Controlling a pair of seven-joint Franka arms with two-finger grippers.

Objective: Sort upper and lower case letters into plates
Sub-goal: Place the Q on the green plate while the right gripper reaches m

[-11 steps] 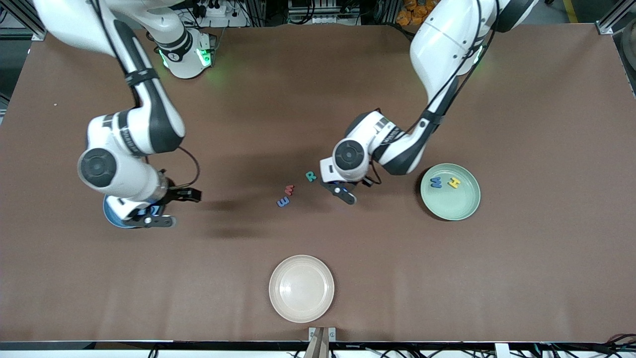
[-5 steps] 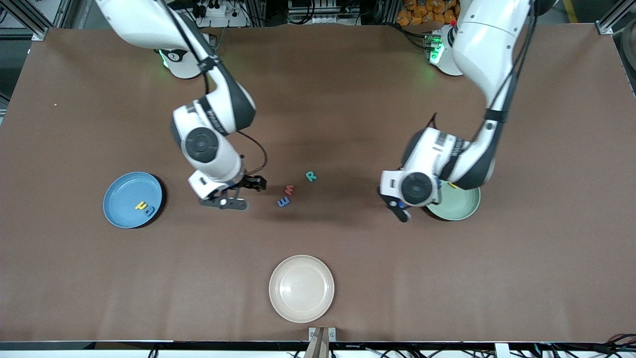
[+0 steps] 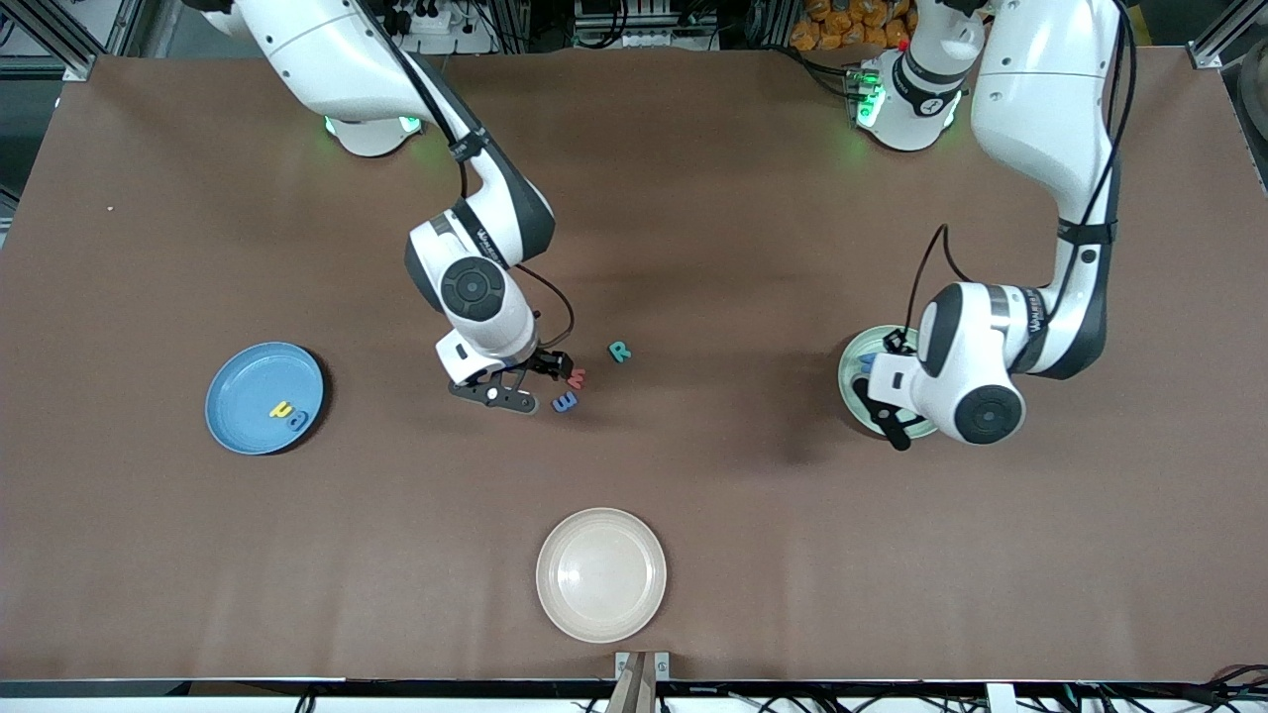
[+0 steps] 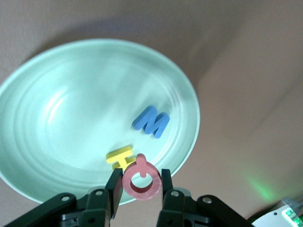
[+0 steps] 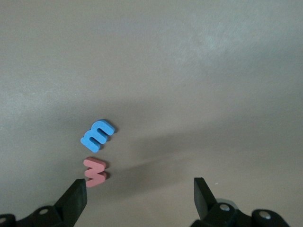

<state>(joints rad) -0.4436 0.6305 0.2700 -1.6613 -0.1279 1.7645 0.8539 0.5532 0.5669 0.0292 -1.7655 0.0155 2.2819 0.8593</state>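
A pink Q (image 4: 140,178) is held over the green plate (image 4: 57,142).
It is pinched by the left gripper (image 4: 138,189); the right gripper (image 5: 140,195) is spread wide over the pink w (image 5: 95,172).

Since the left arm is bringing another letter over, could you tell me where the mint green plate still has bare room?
The left gripper, shut on a pink letter, hangs over the mint green plate. The crowded spot is just under it, where the blue M and yellow H lie. The wide remainder of the plate is bare.
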